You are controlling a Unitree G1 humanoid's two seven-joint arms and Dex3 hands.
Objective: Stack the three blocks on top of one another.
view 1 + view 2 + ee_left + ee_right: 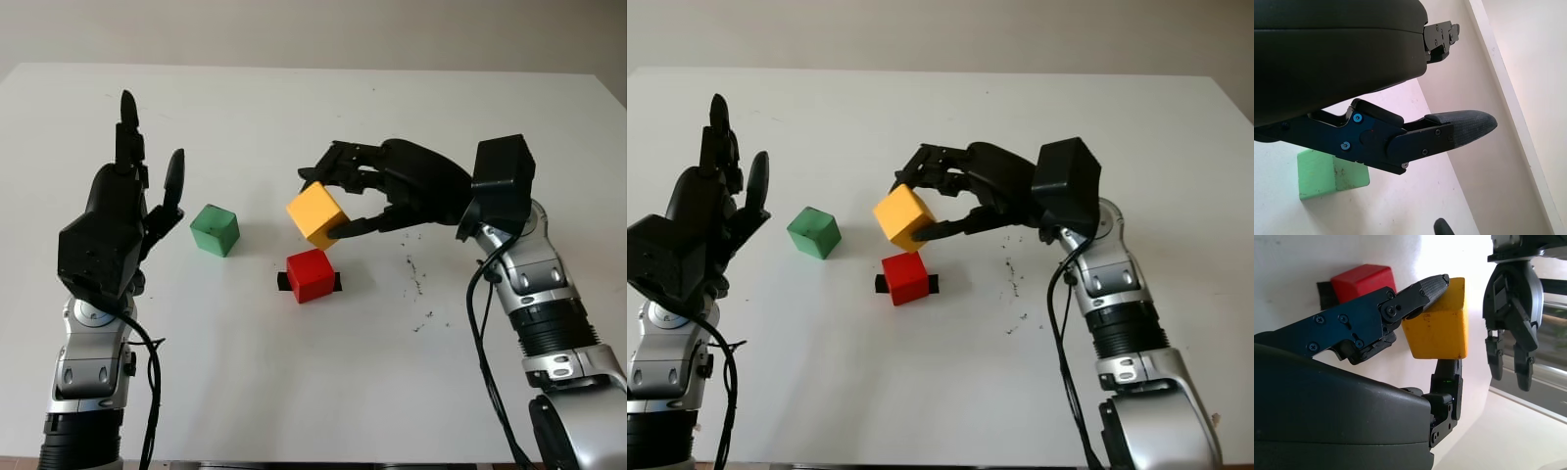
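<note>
Above the red block (pixel 311 274), tilted, hangs the yellow block (pixel 317 215), pinched by the right hand (pixel 377 191), fingers closed on it. Red sits mid-table (pixel 294 392) on a black marker (pixel 282 282). Green block (pixel 215 230) lies to its left, near the open left hand (pixel 118 220), raised. Next, prob.: level yellow, centre over red, lower gently w/o nudging, then let go.

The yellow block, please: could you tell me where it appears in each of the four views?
Left eye view: yellow block at centre, held above the table by the right hand.
Right eye view: left of centre, same grip.
Left wrist view: not in it.
Right wrist view: centre, between the fingers.
Shared landmark: the red block, just beside it.
</note>
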